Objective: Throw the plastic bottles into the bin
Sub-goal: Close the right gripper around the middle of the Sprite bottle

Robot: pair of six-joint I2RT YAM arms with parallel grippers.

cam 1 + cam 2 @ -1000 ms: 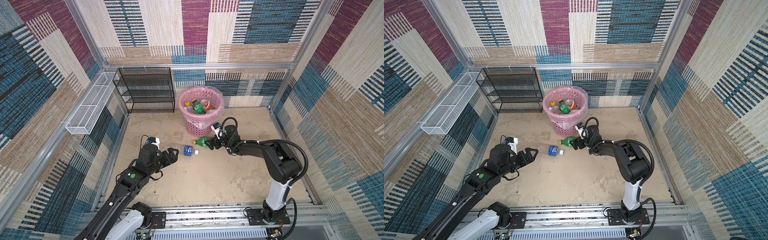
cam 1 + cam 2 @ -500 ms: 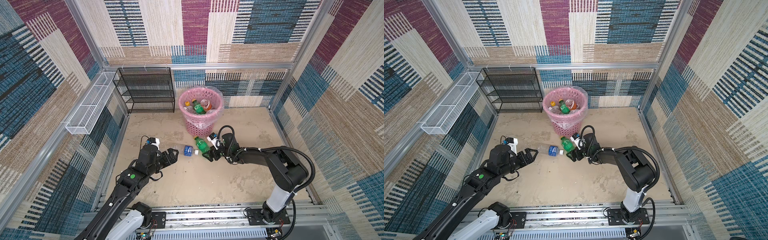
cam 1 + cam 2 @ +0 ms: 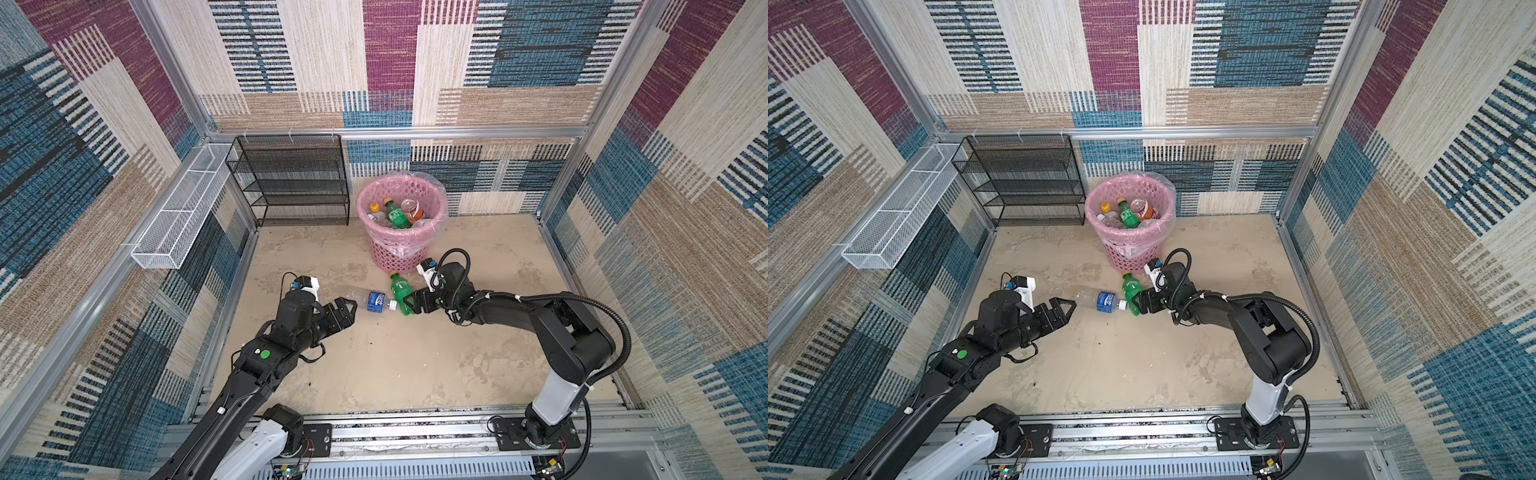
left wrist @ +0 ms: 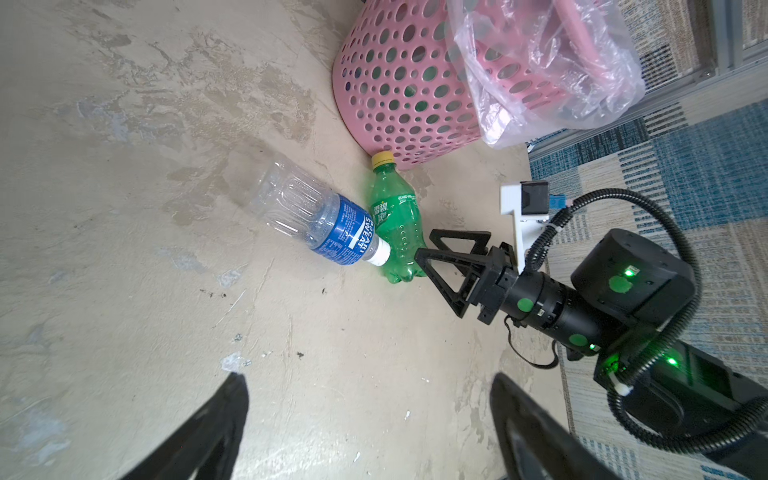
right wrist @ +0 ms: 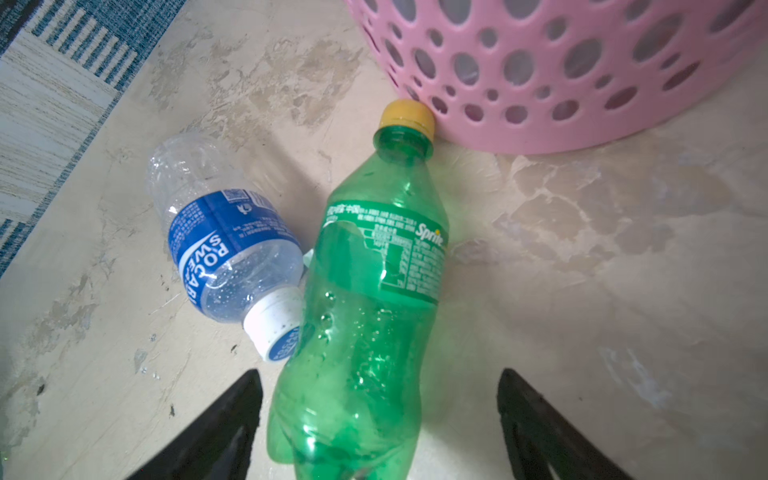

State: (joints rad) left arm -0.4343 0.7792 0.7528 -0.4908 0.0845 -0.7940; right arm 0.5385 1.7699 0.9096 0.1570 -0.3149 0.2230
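Green Sprite bottle (image 5: 374,270) lies on the floor at 6 o'clock from the pink bin (image 3: 395,258), yellow cap against the bin's foot. Right gripper (image 5: 378,374) straddles its base, fingers apart with a gap on each side and no grip yet; likely lined up this way to close across the wide lower body. Clear Pocari Sweat bottle (image 5: 224,249) lies at the Sprite's 9 o'clock, white cap touching the green body, so lifting the Sprite may set it rolling. Left gripper (image 3: 351,309) hovers well above the floor, back from the Pocari, fingers apart and empty, probably waiting its turn. Several bottles are already in the bin. Its wall is tall, so a carried bottle must rise over the rim. Black mesh rack (image 3: 291,178) at the bin's 9 o'clock and white wire tray (image 3: 178,224) beyond it are clear of the work.
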